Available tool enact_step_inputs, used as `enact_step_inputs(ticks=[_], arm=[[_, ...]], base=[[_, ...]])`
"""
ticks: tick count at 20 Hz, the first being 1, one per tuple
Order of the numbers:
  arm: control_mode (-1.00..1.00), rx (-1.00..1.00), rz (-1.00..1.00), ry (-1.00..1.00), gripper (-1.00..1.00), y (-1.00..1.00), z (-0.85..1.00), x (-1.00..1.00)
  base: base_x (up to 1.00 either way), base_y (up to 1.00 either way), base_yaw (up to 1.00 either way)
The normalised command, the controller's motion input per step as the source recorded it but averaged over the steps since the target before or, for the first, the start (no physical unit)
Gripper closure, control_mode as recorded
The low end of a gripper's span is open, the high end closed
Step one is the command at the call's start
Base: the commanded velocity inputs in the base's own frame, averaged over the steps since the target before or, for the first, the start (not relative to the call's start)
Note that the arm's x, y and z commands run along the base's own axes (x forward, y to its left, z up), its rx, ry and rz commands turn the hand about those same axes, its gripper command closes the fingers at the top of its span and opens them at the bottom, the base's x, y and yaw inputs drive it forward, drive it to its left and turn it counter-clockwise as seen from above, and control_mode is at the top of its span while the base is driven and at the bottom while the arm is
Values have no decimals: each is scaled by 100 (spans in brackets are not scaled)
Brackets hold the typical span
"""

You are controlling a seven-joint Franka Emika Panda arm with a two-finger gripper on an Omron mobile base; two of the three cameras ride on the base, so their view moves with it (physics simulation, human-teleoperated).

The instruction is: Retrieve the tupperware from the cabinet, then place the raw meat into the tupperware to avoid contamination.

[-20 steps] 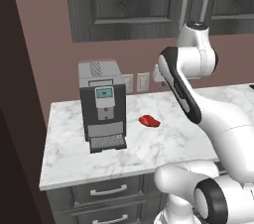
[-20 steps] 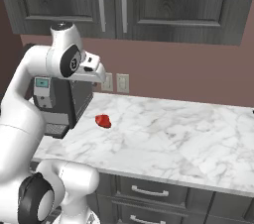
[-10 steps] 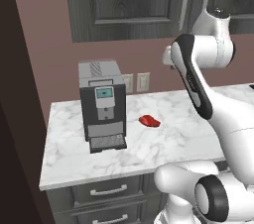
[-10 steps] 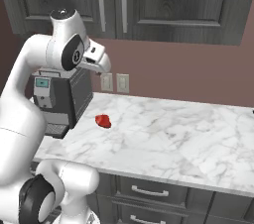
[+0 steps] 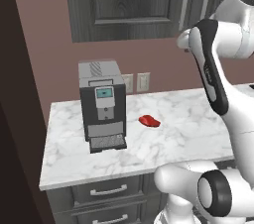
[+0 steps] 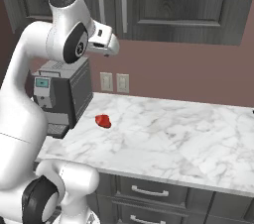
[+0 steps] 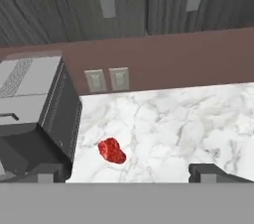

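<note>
While open, hand (image 7: 126, 173) above raw meat (image 7: 112, 150).

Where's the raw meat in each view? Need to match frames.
Left base view: raw meat mid-counter, right of the coffee machine.
Right base view: meat at counter's left, right of the machine.
Hand view: meat lower centre-left, beside the machine.
Shared landmark: wall outlets.
</note>
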Motion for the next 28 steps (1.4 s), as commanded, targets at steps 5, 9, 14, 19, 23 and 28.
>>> enact_step_inputs(ticks=[5, 9, 14, 19, 23, 28], arm=[[-100, -21, 5, -17, -100, 7, 41, -3], [-100, -14, 0, -12, -100, 20, 62, 26], [-100, 0, 0, -5, -100, 0, 39, 33], [-100, 7, -2, 0, -100, -14, 6, 14], [-100, 5, -6, 0, -100, 3, 6, 45], [-100, 2, -8, -1, -100, 17, 15, 42]], base=[[0, 0, 0], [0, 0, 0], [0, 0, 0], [0, 0, 0], [0, 0, 0], [0, 0, 0]])
